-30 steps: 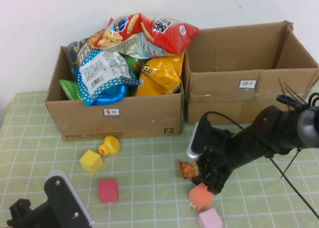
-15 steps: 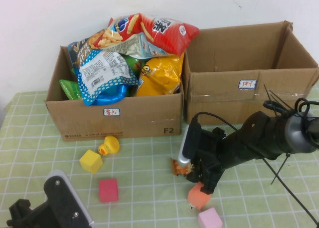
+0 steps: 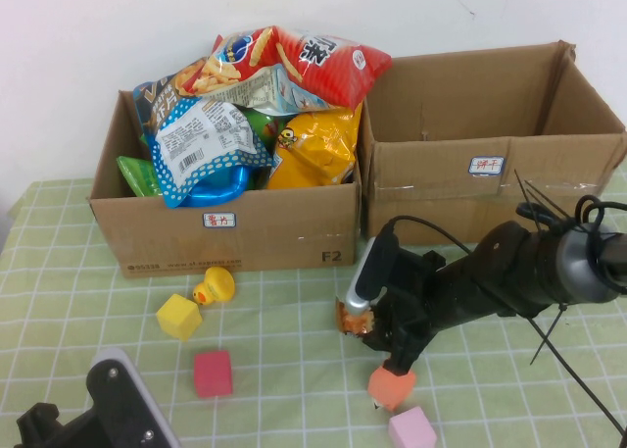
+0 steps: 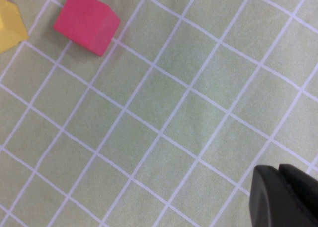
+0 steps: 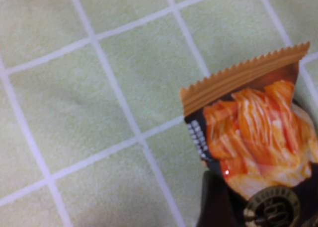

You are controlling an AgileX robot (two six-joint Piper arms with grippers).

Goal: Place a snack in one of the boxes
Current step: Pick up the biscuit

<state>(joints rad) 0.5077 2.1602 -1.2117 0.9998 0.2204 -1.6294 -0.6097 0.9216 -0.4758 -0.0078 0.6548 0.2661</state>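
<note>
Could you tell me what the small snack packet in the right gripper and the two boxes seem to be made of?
Snack packet, in the right gripper: likely glossy printed plastic film, given its serrated sealed edge. Both boxes: matte brown corrugated cardboard, taped. Left gripper hangs near the table's front-left.

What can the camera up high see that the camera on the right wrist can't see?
Only the high view shows the two cardboard boxes: the left box piled with snack bags, the right box open. It also shows the rubber duck, the coloured blocks, the right gripper in front of the boxes, and the left gripper parked at the near left edge. Only the right wrist view shows the snack packet close up, with its zigzag edge and orange picture. Both show that packet in the right jaws and the green checked tablecloth.
</note>
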